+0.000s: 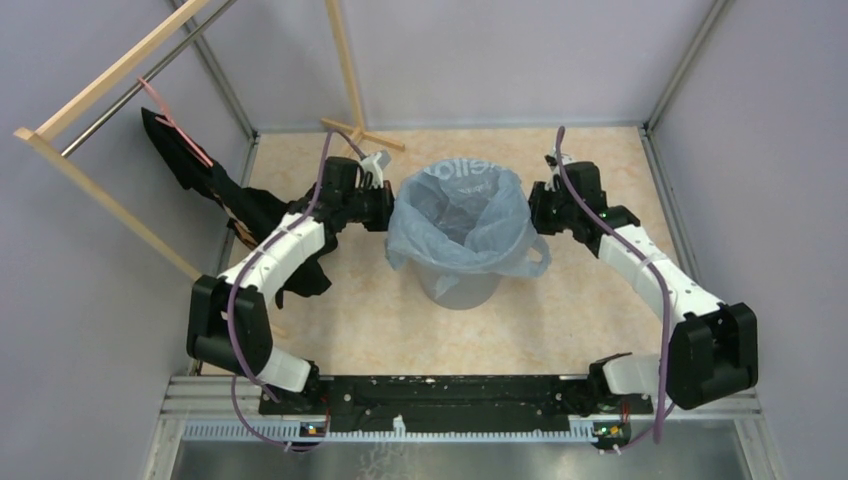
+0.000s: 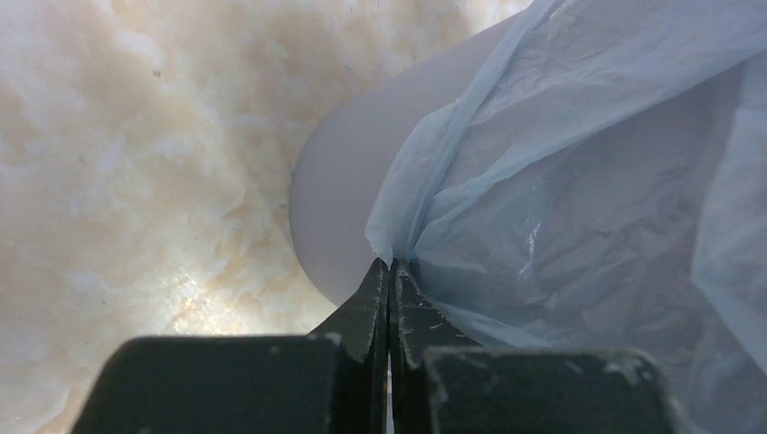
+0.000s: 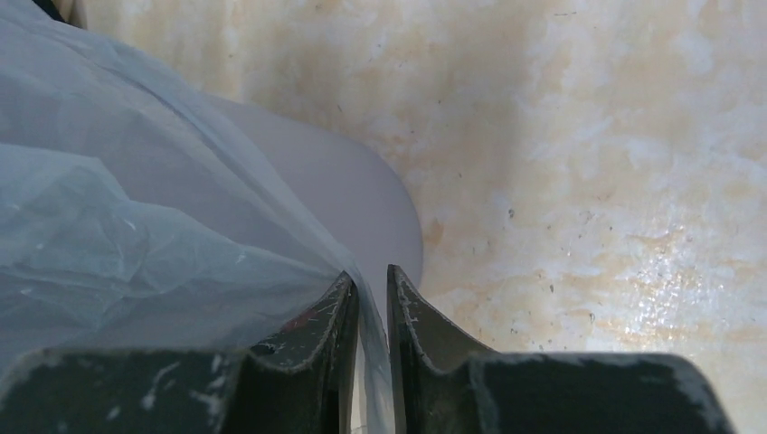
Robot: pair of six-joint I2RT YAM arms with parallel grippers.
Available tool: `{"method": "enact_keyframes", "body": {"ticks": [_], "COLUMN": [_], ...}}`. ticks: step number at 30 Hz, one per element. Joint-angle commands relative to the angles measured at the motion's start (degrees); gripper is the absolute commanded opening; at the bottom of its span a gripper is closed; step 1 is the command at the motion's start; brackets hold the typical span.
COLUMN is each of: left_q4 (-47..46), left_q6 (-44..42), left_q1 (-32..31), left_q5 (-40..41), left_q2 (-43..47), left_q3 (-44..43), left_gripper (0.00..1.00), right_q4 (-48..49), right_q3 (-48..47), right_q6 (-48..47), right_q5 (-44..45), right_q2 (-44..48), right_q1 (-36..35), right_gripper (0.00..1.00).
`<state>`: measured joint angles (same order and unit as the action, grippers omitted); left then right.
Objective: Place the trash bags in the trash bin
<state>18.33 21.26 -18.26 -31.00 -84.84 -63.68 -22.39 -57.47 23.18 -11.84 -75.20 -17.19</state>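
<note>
while tight on the edge of the trash bag [image 2: 579,181], left claw [image 2: 390,264]; right claw [image 3: 371,273] slightly apart, film between.

Thin, translucent pale-blue plastic film of the trash bag [image 2: 579,199], wrinkled and faintly glossy, right of the matt black, scuffed fingers [image 2: 366,316] of the left gripper [image 2: 390,264]. Just beyond the fingertips is the smooth matt grey plastic trash bin [image 2: 344,208]; left of them, the glossy marbled beige table top [image 2: 136,163].

Pale-blue bag [image 1: 460,215] inside grey bin [image 1: 458,290]

Pale-blue trash bag [image 1: 455,215] over the grey trash bin [image 1: 458,292] rim.
</note>
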Motion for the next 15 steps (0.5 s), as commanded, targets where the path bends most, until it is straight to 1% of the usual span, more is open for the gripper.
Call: {"method": "enact_keyframes", "body": {"ticks": [1, 4, 7, 9, 12, 14, 15], "left_q4": [-0.71, 0.89, 2.51, 3.54, 4.98, 5.35, 4.77], "left_q6": [-2.11, -4.29, -5.28, -5.5, -5.68, -4.97, -4.05], "left_q1": [-0.06, -0.11, -0.11, -0.11, -0.11, -0.11, -0.23], "left_q5": [-3.09, -2.94, -0.88, 0.96, 2.11, 2.3, 1.81], "left_q2": [1.59, 2.35, 4.98, 7.39, 11.27, 13.5, 14.83], "left_q3": [2.92, 3.75, 5.23, 6.0, 7.22, 8.44, 9.55], "left_gripper": [0.0, 0.0, 0.06, 0.12, 0.22, 0.27, 0.29], "right_q4": [-1.08, -6.56, -12.02, -14.99, -16.64, -14.62, -12.97], "right_q3": [-0.75, -2.03, -3.1, -3.12, -0.78, 2.6, 4.22], "right_q6": [-1.51, -3.3, -4.8, -5.08, -3.75, -1.94, -0.82], "right_q5": [0.59, 4.37, 8.88, 11.1, 11.66, 11.66, 10.99], "right_q2": [5.02, 10.7, 17.67, 21.38, 26.47, 29.01, 29.68], "right_q1": [0.26, 0.31, 0.25, 0.23, 0.25, 0.24, 0.27], "right_gripper": [0.18, 0.34, 0.56, 0.66, 0.74, 0.79, 0.8]}}
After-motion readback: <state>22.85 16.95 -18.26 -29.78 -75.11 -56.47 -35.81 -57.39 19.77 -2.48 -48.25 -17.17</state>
